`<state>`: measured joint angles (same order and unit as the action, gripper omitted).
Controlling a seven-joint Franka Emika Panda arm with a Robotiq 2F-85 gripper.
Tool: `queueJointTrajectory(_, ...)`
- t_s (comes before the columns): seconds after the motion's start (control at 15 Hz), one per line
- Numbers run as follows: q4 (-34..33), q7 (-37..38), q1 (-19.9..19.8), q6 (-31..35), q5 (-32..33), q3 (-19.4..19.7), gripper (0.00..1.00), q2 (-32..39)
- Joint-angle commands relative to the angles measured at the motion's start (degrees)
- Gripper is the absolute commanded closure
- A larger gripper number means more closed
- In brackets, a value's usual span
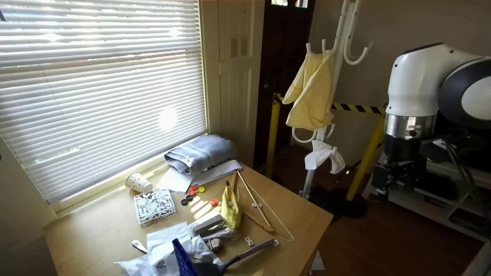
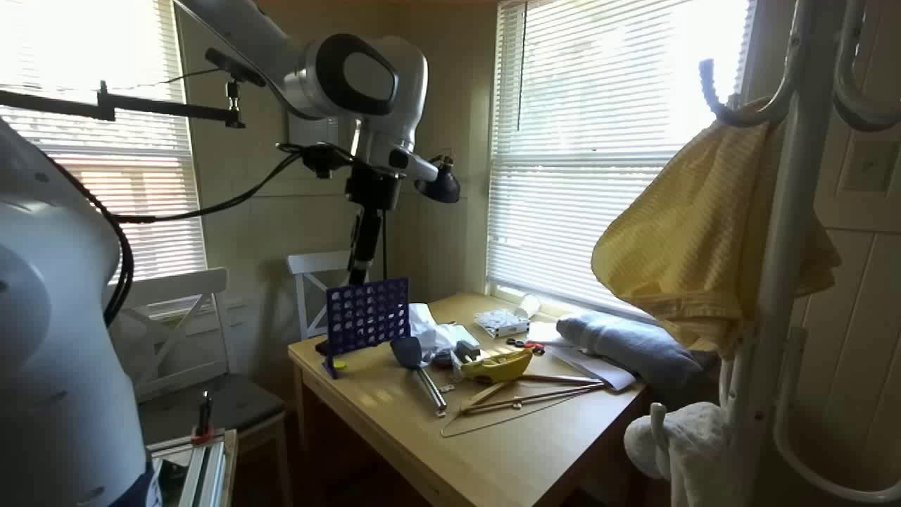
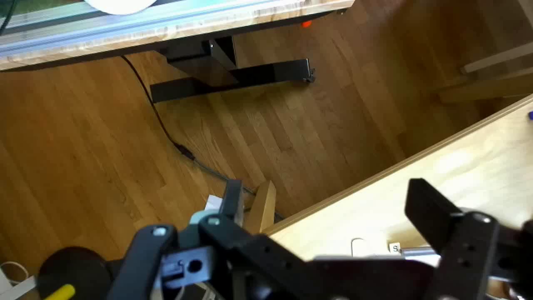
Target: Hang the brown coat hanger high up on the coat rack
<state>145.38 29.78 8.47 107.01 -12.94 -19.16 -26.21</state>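
Note:
The brown coat hanger (image 1: pixel 256 203) lies flat on the table beside a yellow banana-shaped thing; it also shows in an exterior view (image 2: pixel 542 396). Only a thin wire end shows in the wrist view, and I cannot tell if it belongs to the hanger. The white coat rack (image 1: pixel 340 65) stands upright beyond the table, its pole close up in an exterior view (image 2: pixel 780 211). A yellow cloth (image 1: pixel 312 90) hangs from its hooks. My gripper (image 3: pixel 327 196) points down, open and empty, high above the table's edge, apart from the hanger; it shows in both exterior views (image 1: pixel 381 193) (image 2: pixel 357 274).
The wooden table (image 1: pixel 303 218) also holds a blue game grid (image 2: pixel 367 317), a dark spatula (image 1: pixel 249 251), a tray of white pieces (image 1: pixel 154 206), a cup (image 1: pixel 139 182) and a rolled blue cloth (image 1: pixel 203 153). A yellow-and-black striped bar (image 1: pixel 356 108) runs behind the rack.

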Motion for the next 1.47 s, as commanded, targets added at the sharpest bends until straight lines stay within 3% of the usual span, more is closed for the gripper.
queueJointTrajectory(0.0, -0.1, 0.2, 0.6, -0.1, 0.3, 0.6, 0.0, 0.1)
queueJointTrajectory(0.33, -0.1, 0.2, 0.6, -0.1, 0.3, 0.6, 0.0, 0.1)
queueJointTrajectory(0.67, -2.0, -7.3, -0.4, 6.3, 2.8, 2.5, 0.0, 7.4)
queueJointTrajectory(1.0, -6.4, -10.9, -0.9, 15.0, 12.4, 2.6, 0.0, 21.5)
queueJointTrajectory(1.2, -11.8, -8.8, -0.5, 16.8, 21.2, 3.6, 0.0, 31.1)
queueJointTrajectory(1.4, -18.9, -8.6, 0.8, 13.5, 22.5, 6.2, 0.0, 39.2)
